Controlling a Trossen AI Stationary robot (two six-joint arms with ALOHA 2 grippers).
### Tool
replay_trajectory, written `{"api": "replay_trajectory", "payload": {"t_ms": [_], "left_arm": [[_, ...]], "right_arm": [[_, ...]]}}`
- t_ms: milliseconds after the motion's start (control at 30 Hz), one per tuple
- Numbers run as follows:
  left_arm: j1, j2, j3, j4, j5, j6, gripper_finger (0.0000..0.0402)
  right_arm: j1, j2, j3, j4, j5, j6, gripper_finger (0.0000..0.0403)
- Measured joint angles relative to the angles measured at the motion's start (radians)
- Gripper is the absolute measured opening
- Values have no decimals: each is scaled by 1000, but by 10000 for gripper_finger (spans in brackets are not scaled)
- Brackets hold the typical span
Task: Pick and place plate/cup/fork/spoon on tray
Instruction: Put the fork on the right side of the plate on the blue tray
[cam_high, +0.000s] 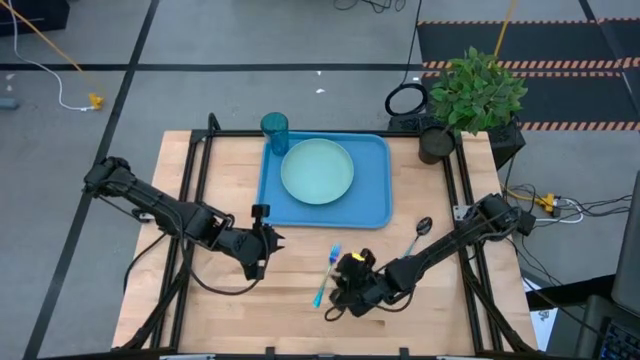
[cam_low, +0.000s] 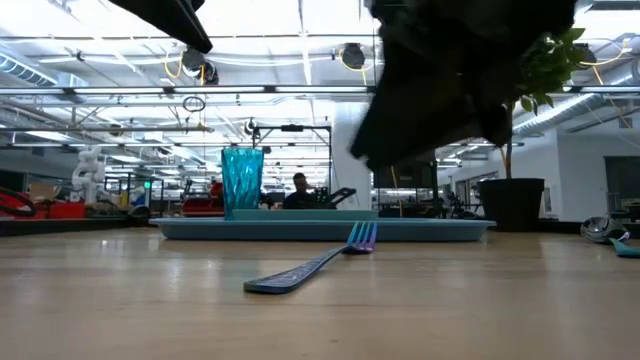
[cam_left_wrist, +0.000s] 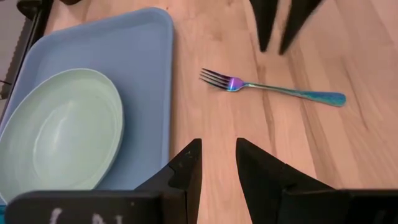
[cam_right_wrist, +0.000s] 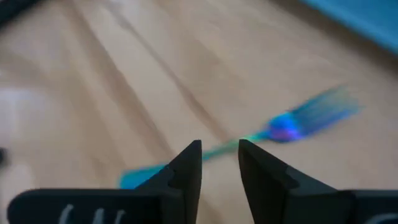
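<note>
Your right gripper (cam_right_wrist: 219, 163) hangs low over the fork (cam_right_wrist: 292, 124), its fingers spread only a narrow gap and pinching nothing. That fork (cam_high: 327, 272) lies flat on the bare wood just in front of the tray (cam_high: 375, 205), tines toward it. On the tray sit the plate (cam_high: 317, 171) and, at its far left corner, the cup (cam_high: 275, 133). Right of the fork, the spoon (cam_high: 420, 232) rests on the table. Your left gripper (cam_high: 262, 240) waits beside the tray's near left corner, fingers slightly parted and empty.
</note>
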Motion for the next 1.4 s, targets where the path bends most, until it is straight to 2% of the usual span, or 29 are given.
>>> {"api": "replay_trajectory", "payload": {"t_ms": [133,233,467,767,1067,1267,1400], "left_arm": [[0,0,0,4,-1,2,102],[0,0,0,5,-1,4,102],[0,0,0,5,-1,5,102],[0,0,0,7,-1,6,102],[0,0,0,26,-16,25,102],[0,0,1,37,-16,34,102],[0,0,1,37,-16,34,102]], "right_arm": [[0,32,-1,175,-7,-33,119],[-1,35,0,233,-6,18,135],[-31,49,0,155,-2,256,155],[-56,113,-2,69,-30,381,156],[-83,115,0,-27,-59,357,155],[-110,125,0,-1,-105,312,155],[-112,136,2,-7,-99,306,155]]}}
